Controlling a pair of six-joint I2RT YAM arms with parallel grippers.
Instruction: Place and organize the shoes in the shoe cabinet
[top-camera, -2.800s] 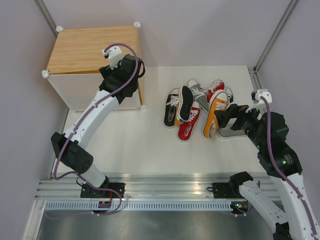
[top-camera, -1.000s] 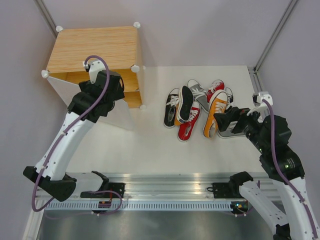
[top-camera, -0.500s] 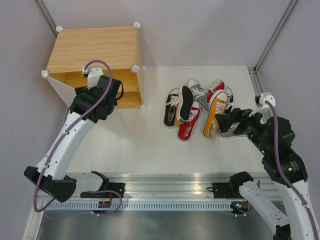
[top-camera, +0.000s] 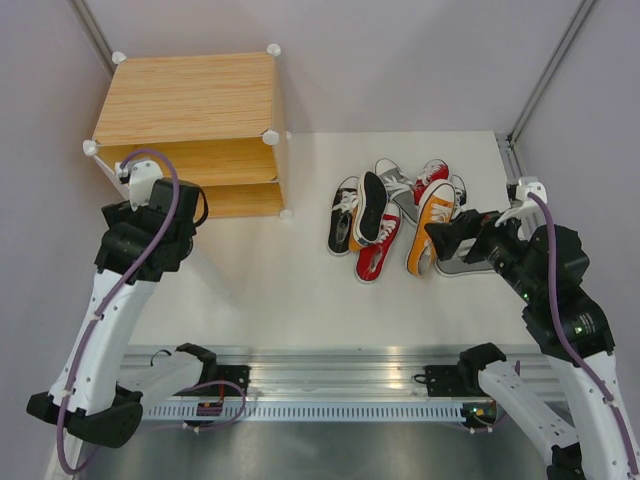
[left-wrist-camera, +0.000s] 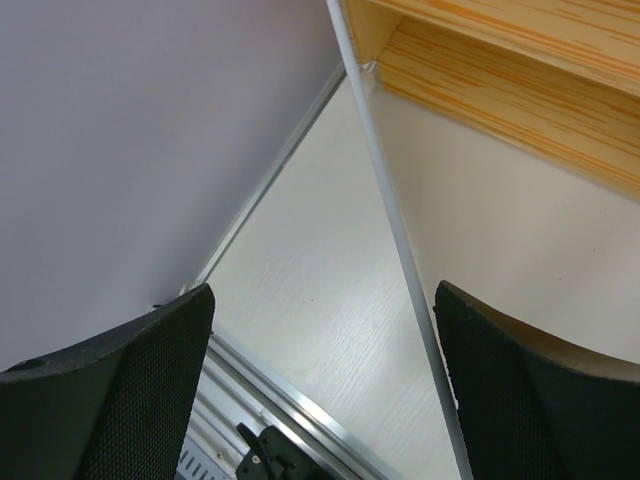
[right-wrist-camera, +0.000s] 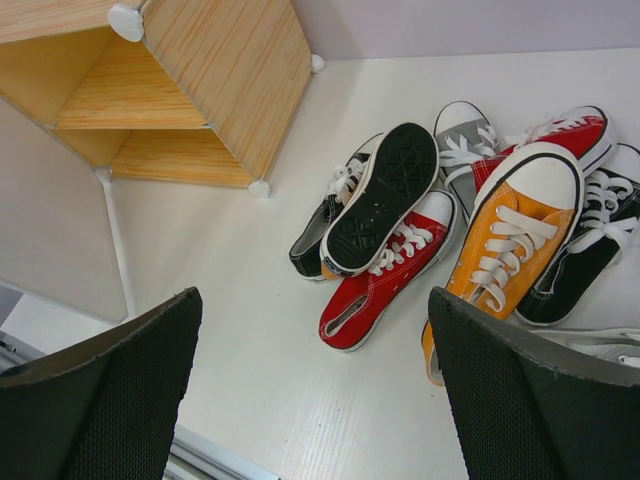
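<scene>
White tabletop (top-camera: 300, 290): shoe cabinet (top-camera: 190, 100), front open, far left; heaped sneakers (top-camera: 430, 222) centre-right. Left gripper (left-wrist-camera: 325, 340) and right gripper (right-wrist-camera: 315, 350) both spread wide, holding nothing.

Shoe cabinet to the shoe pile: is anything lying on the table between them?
No. Between the shoe cabinet and the shoes the table is bare, clearest in the top external view.

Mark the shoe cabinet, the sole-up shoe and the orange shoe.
shoe cabinet (top-camera: 190, 95), top view, on its wood-grain top panel.
sole-up shoe (right-wrist-camera: 382, 195), right wrist view, on its black tread.
orange shoe (right-wrist-camera: 503, 245), right wrist view, on its white laces.
</scene>
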